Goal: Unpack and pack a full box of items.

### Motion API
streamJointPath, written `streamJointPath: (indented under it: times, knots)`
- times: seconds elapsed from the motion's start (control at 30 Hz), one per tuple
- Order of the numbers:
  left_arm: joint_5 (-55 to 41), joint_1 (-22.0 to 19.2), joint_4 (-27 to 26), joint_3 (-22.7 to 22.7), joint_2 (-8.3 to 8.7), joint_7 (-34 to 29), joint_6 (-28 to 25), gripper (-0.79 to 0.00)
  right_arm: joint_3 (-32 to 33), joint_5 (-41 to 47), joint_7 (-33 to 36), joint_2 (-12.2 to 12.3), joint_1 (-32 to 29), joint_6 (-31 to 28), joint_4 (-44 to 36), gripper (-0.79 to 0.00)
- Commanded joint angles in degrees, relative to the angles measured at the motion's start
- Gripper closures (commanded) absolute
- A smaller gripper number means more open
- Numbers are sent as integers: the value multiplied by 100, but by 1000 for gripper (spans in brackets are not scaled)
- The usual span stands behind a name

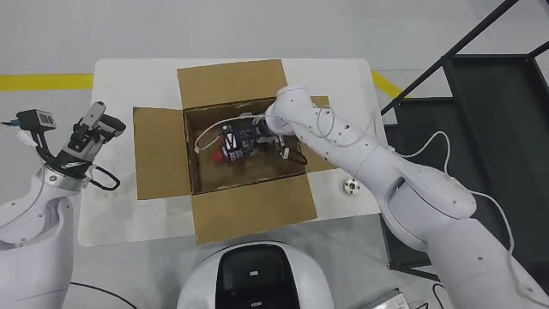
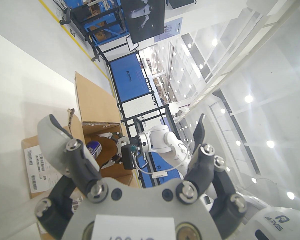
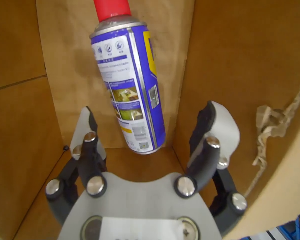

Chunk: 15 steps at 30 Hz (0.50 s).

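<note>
- Top view: you have the cardboard box (image 1: 249, 202) standing open on the white tabletop (image 1: 129, 81), its four flaps folded outward.
- The right arm goes down into the box, and the right tool (image 1: 243, 140) is inside it, over the spray can (image 1: 228, 151), whose red cap (image 1: 220, 158) peeks out on the side toward the robot.
- The left tool (image 1: 97, 125) is over the tabletop's left edge, beside the box's left flap and well apart from the can.
- A small round part (image 1: 350, 187) lies on the tabletop just right of the box.
- Left wrist view: your left tool (image 2: 125, 126) has its fingers (image 2: 52, 131) spread wide with nothing between them.
- Past them you see the box (image 2: 90, 96), barcode labels (image 2: 40, 168) on its near flap, and the right tool (image 2: 113, 148) down inside next to the blue can (image 2: 94, 148).
- Right wrist view: your right tool (image 3: 150, 112) is spread too, its fingers (image 3: 222, 126) on either side of the spray can's (image 3: 130, 76) base end, with a gap on each side and no contact.
- The can lies against a cardboard inner face near a corner of the box (image 3: 240, 38), its red cap (image 3: 111, 1) pointing away from the tool.
- A torn paper strip (image 3: 270, 121) hangs on the box's wall beside one finger.
</note>
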Motion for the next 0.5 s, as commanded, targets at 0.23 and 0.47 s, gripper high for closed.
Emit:
streamJointPath:
  times: [0.23,0.47]
  knots:
    - [0,0,0,0,0,0,0,-785,503,165,-2371,142,-108,-296,-127,-785]
    - [0,0,0,0,0,0,0,-785,1540,-44,-3700,870,-1021,-714,-1256,-785]
